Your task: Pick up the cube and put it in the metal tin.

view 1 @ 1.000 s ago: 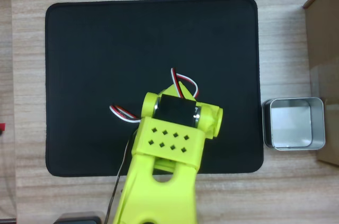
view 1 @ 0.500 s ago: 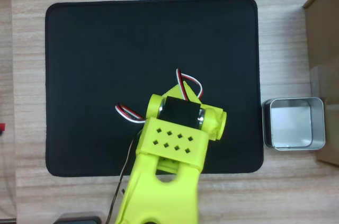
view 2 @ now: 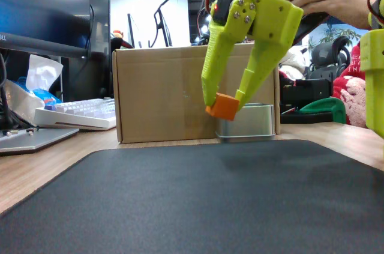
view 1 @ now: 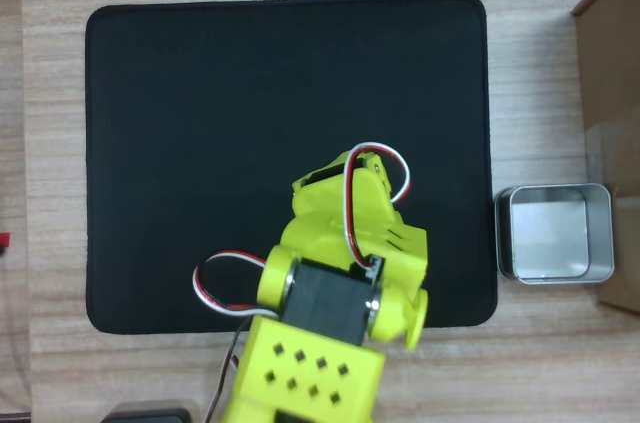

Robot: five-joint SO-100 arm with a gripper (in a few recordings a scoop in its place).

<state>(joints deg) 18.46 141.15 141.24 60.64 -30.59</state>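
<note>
Claw (view 2: 227,105) of our yellow-green arm grips the small orange cube (view 2: 223,107) between its fingertips, held above the black mat (view 2: 198,200), with the shiny silver rectangular tin (view 2: 249,123) behind it.

Cube (view 2: 224,106) between jaws above mat (view 1: 200,123); tin (view 1: 556,233) right of mat.

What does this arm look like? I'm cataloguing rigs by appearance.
The arm is bright yellow-green printed plastic, with a flat plate pierced by small diamond-shaped holes. A black servo block with silver ends sits at the wrist, and red, white and black wires loop out around it. The gripper has two long tapering yellow-green fingers, fixed with small screws.
</note>
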